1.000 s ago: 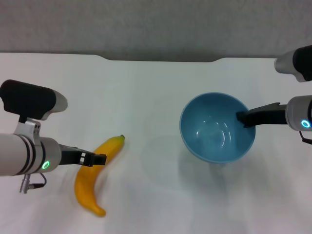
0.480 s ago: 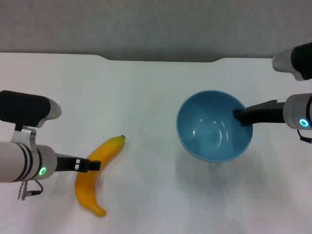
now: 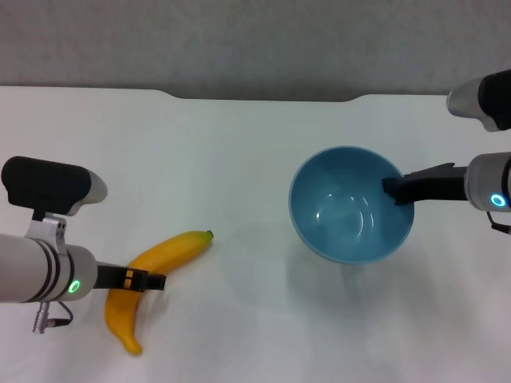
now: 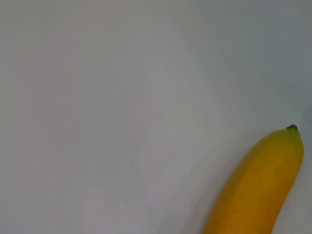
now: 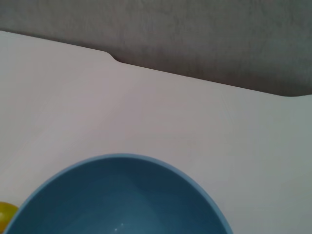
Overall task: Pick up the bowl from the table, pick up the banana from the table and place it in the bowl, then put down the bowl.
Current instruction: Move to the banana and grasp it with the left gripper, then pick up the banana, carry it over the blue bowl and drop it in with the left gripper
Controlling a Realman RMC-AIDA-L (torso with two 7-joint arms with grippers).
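The yellow banana [image 3: 172, 249] lies at the front left of the white table [image 3: 239, 152]. My left gripper [image 3: 148, 280] is open over its middle. Its stem end fills the corner of the left wrist view [image 4: 258, 185]. The light-blue bowl [image 3: 351, 215] is held a little above the table at the right, with its shadow beneath. My right gripper [image 3: 395, 191] is shut on its right rim. The bowl's rim and inside show in the right wrist view [image 5: 117, 200], with a bit of banana [image 5: 5, 215] at the edge.
The table's far edge has a shallow notch [image 3: 263, 97] against a grey wall. Bare white tabletop lies between the banana and the bowl.
The banana has turned at my open left gripper: its stem tip swung right and its lower end moved left. The bowl and right gripper stay as half a second ago.
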